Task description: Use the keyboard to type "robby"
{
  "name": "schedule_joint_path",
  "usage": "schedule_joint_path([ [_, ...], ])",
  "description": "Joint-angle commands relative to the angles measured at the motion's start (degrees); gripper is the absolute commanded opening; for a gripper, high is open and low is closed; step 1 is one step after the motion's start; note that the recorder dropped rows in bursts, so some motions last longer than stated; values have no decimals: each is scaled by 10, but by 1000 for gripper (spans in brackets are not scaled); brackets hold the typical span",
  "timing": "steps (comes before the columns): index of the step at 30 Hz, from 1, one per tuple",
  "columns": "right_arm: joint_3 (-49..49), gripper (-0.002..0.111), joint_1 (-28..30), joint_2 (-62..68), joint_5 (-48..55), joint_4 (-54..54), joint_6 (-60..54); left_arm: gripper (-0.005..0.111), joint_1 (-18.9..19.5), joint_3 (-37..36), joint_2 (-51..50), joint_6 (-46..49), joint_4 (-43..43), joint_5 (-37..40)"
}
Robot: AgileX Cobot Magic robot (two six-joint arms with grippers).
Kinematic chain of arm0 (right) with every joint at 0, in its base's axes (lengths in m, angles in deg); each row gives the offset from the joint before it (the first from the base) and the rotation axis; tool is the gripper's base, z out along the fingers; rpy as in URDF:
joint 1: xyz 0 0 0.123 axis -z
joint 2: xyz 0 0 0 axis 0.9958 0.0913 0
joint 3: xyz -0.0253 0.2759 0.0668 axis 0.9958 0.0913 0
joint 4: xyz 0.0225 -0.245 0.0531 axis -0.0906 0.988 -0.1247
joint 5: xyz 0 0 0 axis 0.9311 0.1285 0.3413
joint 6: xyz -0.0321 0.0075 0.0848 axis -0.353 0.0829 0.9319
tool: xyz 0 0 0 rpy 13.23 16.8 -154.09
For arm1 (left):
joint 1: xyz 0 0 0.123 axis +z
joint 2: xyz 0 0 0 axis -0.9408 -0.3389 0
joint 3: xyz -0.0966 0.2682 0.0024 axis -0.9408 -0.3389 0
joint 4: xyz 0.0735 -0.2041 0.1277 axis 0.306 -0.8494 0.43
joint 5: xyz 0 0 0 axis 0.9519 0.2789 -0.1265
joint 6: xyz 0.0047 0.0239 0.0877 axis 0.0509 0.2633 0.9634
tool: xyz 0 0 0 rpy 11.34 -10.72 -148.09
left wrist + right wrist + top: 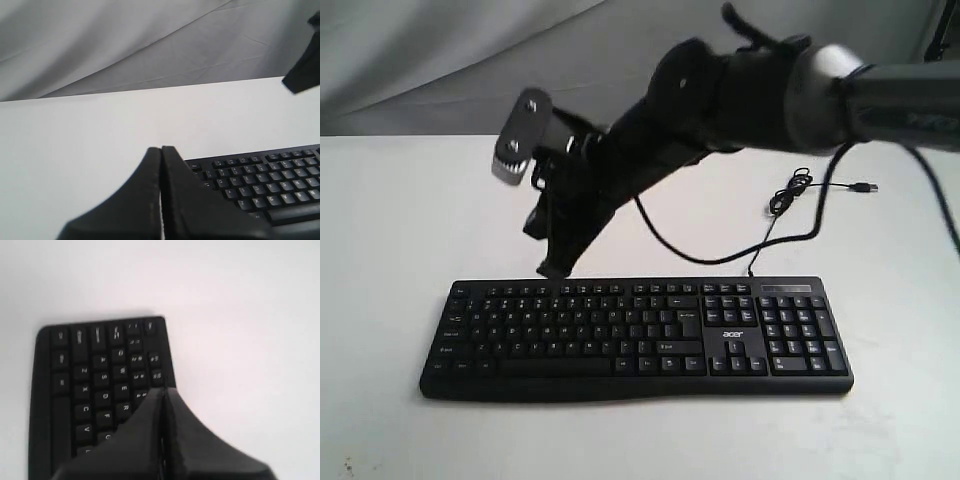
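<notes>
The black keyboard [620, 335] lies across the near part of the white table, number pad on the right. My right gripper [556, 266] reaches across from the right, shut and empty, its tip well above the keyboard's back edge over the left half. In the right wrist view this gripper [162, 390] points at the number row of the keyboard [95, 370], close beside the R key [126, 407]. My left gripper [161, 148] is shut and empty, high off the left end of the keyboard [270, 190]; the exterior view does not show it.
The thin black USB cable [790, 215] loops on the table behind the keyboard's right part, with its plug [863, 187] lying loose. The right arm [760, 90] spans the back of the scene. A grey cloth backdrop [150, 40] hangs behind the table.
</notes>
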Motion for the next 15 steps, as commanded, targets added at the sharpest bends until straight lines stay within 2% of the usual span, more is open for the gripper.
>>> schedule_joint_path([
  [1,32,0,1,-112,-18,0,14,0,-4,-2,2,-2,3,-3],
  [8,115,0,-1,-326,-88,-65,6,0,-4,-2,2,-2,3,-3],
  [11,149,0,-1,-398,-123,-121,-1,0,-4,-2,2,-2,3,-3],
  [15,185,0,-1,-469,-135,-138,3,0,-4,-2,2,-2,3,-3],
])
